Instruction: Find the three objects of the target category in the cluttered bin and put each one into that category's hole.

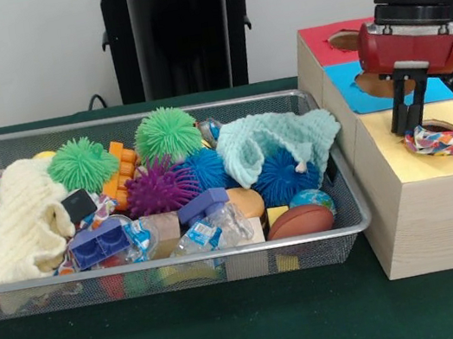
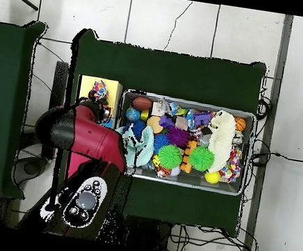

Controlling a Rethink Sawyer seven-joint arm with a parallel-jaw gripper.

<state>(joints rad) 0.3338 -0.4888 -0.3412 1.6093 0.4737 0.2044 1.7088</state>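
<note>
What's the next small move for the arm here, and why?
Probably nudge the polka-dot cloth further down: it sits bunched on the rim of the yellow box's hole, not fully inside, and the gripper stands right over it.

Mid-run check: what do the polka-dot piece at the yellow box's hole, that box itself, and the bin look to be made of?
Polka-dot piece: soft printed cloth, matte; it lies crumpled and folded at the hole.
Yellow box: pale wood, judging by the fine grain lines on its sides; the top looks like flat matte yellow paint or sheet.
Bin: silver metal wire mesh with a shiny rim, see-through.
</note>
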